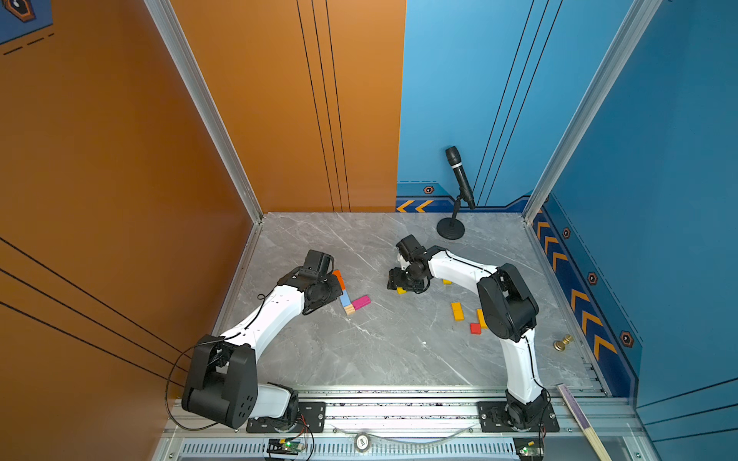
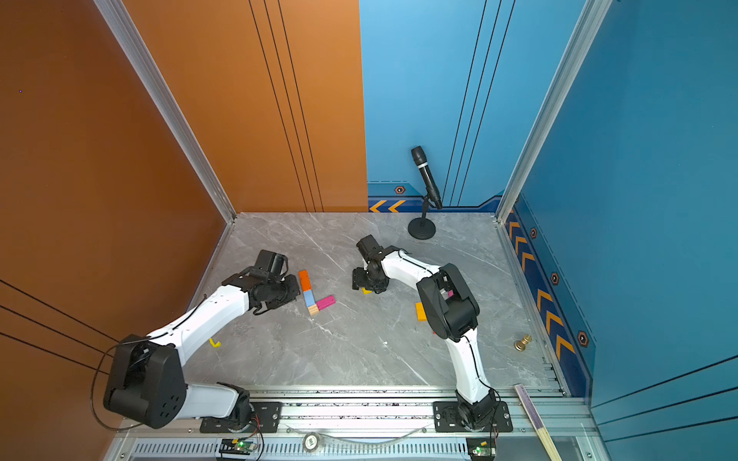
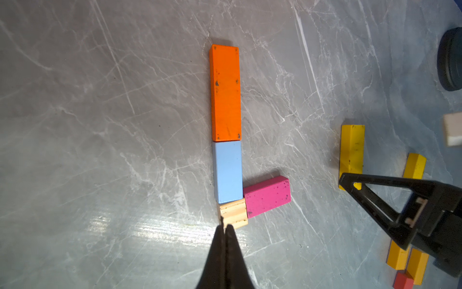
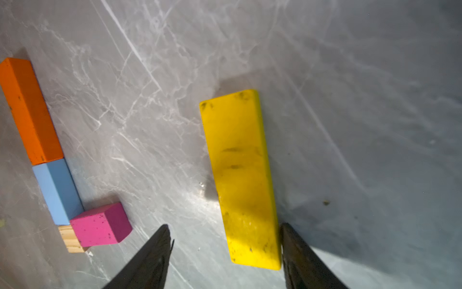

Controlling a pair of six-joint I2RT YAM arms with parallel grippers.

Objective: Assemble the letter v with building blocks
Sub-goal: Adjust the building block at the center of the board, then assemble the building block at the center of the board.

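Operator: State the layout, largest item first.

Technician: The table (image 1: pixel 379 351) carries all the work; the left arm (image 1: pixel 271 311) reaches to the part-built letter; the right arm (image 1: pixel 459 269) reaches to a loose block in mid-table; the spare amber bricks (image 1: pixel 457 311) and the red cube (image 1: pixel 475 328) lie beside the right arm's elbow.

Operator: Condition of the letter?

Technician: One stroke is laid; the orange brick (image 3: pixel 225 92) and the light blue brick (image 3: pixel 228 172) sit end to end in a line, with the plain wood cube (image 3: pixel 233 212) at the foot; the pink brick (image 3: pixel 267 196) touches the cube and angles away, beginning the second stroke.

Operator: Which block governs the coming move?

Technician: The yellow brick (image 4: pixel 240 175), by my judgement; it lies flat, well apart from the pink brick, on the right arm's side, so the right arm is the nearer; its long axis runs straight away from the right gripper (image 4: pixel 226 225); the jaws straddle its near end across the short width.

Operator: Jaw condition?

Technician: Right: set wide, wider than the brick; one finger (image 4: pixel 297 250) sits against or just beside one long edge, which of the two I cannot tell; the other stands clear; nothing is gripped. Left gripper (image 3: pixel 225 226): fully closed and empty; its tips hang well above the table, not touching the wood cube.
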